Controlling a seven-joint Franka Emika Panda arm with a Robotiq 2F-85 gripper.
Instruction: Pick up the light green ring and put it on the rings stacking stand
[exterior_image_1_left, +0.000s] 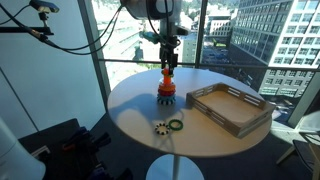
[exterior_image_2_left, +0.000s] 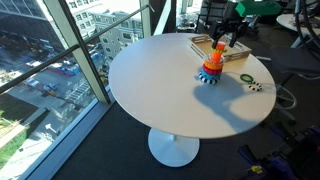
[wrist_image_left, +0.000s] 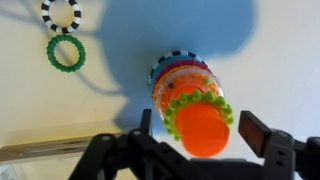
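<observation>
The rings stacking stand (wrist_image_left: 186, 78) is an orange post with coloured rings around it; it stands on the round white table in both exterior views (exterior_image_1_left: 166, 90) (exterior_image_2_left: 211, 71). The light green ring (wrist_image_left: 182, 105), bumpy-edged, sits around the post just under its orange top. My gripper (wrist_image_left: 200, 131) hangs directly above the post, open, one finger on each side of the ring and touching neither ring nor post. It also shows in both exterior views (exterior_image_1_left: 167, 60) (exterior_image_2_left: 221, 47).
A thinner darker green ring (wrist_image_left: 66, 52) (exterior_image_1_left: 176, 124) and a black-and-white toothed ring (wrist_image_left: 61, 13) (exterior_image_1_left: 160, 127) lie on the table (exterior_image_1_left: 130, 105) near its edge. A large beige rectangular tray (exterior_image_1_left: 232, 108) (exterior_image_2_left: 236, 57) stands beside the stand. Windows stand beside the table.
</observation>
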